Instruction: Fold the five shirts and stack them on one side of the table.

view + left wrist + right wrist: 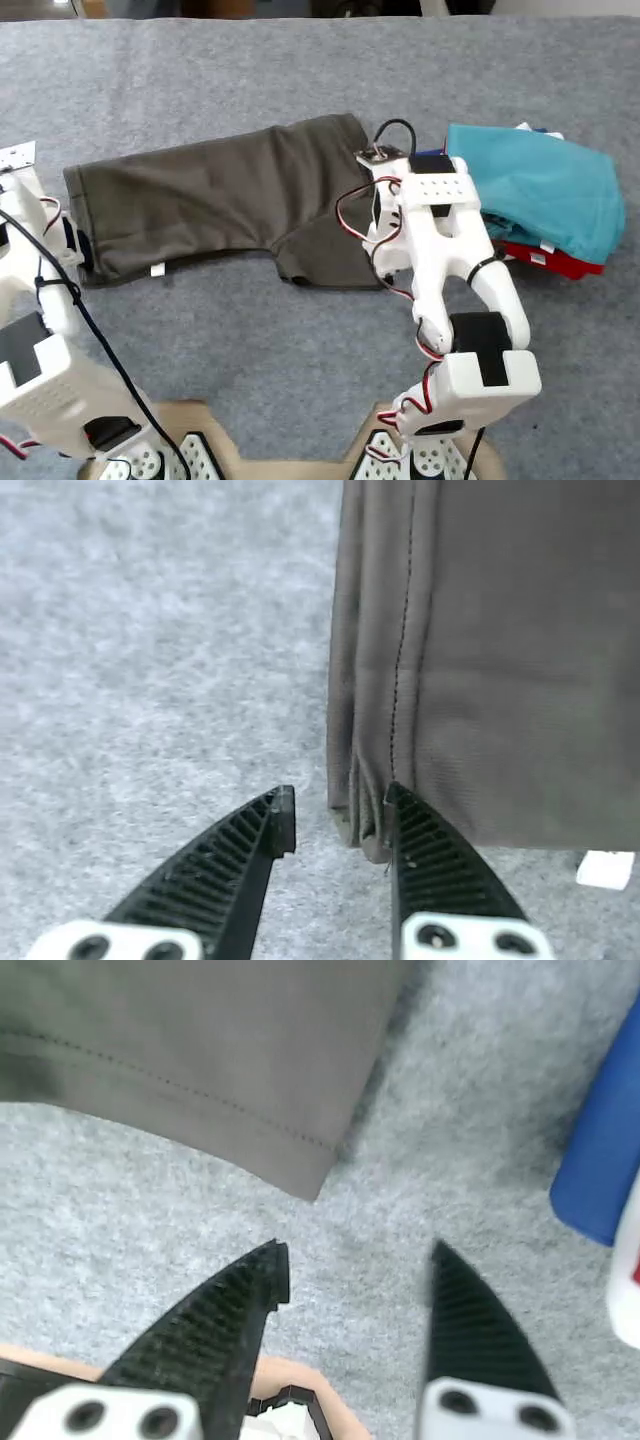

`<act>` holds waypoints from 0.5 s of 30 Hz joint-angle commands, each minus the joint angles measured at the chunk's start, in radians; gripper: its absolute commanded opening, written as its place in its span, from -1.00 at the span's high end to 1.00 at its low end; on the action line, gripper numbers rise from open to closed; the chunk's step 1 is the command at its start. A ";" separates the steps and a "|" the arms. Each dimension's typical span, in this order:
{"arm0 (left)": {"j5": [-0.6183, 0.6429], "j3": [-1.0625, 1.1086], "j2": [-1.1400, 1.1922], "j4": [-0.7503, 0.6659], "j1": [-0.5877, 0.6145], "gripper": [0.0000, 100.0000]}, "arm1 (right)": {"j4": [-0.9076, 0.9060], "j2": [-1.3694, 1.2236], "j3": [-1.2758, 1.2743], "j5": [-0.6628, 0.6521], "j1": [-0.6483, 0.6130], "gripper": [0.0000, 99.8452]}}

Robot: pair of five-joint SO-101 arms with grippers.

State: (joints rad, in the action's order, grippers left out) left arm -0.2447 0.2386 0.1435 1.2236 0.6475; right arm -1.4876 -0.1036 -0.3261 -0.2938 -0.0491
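Olive shirt (220, 200) lies flat mid worktop (300, 350), long side running left to right. Left gripper (340, 800) is at the shirt's left end, fingers spread. One finger touches the layered hem corner and the other is over bare worktop beside it. Right gripper (357, 1255) is low over the worktop just off a hem corner at the shirt's right end, fingers spread, holding nothing. Stack at right: teal shirt (540, 190) on top, red shirt (560, 262) underneath.
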 commanded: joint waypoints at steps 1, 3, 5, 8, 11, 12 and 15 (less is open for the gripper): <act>0.005 -0.065 -0.017 0.018 0.010 0.68 | -0.037 0.074 0.061 -0.008 0.015 0.83; 0.005 -0.102 -0.017 0.043 0.010 0.74 | -0.048 0.116 0.091 -0.008 0.015 0.96; 0.005 -0.137 -0.017 0.061 0.008 0.77 | -0.048 0.162 0.113 -0.008 0.029 0.96; 0.005 -0.185 -0.017 0.091 0.008 0.77 | -0.044 0.226 0.147 -0.009 0.064 0.96; 0.003 -0.231 -0.017 0.130 0.008 0.77 | -0.043 0.265 0.174 -0.008 0.098 0.96; 0.003 -0.246 -0.017 0.144 0.010 0.77 | -0.041 0.269 0.179 -0.008 0.100 0.96; 0.003 -0.292 -0.017 0.173 0.019 0.77 | -0.035 0.259 0.203 -0.008 0.083 0.96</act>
State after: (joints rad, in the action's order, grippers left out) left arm -0.2463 0.0207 0.1435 1.3694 0.6475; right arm -1.5290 0.1250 -0.1788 -0.2969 0.0338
